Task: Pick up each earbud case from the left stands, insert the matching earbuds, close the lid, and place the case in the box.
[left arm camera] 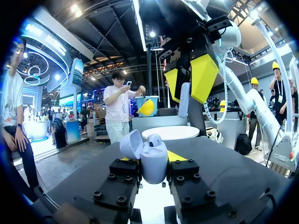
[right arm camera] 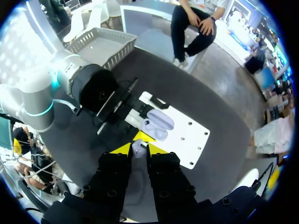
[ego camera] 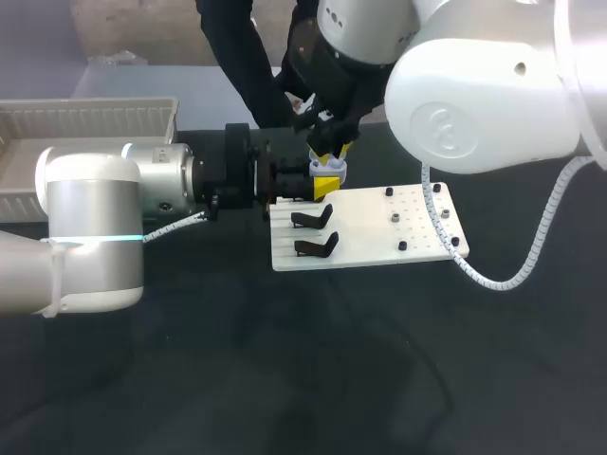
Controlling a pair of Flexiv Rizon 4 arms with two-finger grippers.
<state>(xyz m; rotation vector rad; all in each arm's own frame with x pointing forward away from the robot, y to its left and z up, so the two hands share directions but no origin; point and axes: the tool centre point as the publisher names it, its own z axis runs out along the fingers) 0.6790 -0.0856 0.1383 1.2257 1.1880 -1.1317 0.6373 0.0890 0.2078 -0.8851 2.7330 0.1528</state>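
Squarely, case (left arm camera: 154,163) clamped between left fingers (left arm camera: 185,169).

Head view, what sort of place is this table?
Probably an earbud-packing workbench: a white fixture plate with black stands, an open earbud case in the left gripper, and a white basket.

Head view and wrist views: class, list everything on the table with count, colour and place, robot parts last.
earbud case: one, pale lilac, lid open, in the left tool.
seated earbud: one, pale, in the case.
held earbud: one, pale, above the case.
stands: three, black, two empty, one partly hidden, board's left part.
pegs: several, dark, board's right part.
board: one, white, mid-table.
box: one, white, table's far left.
left tool: yellow-tipped, shut on the case.
right tool: yellow-tipped, shut on the held earbud.
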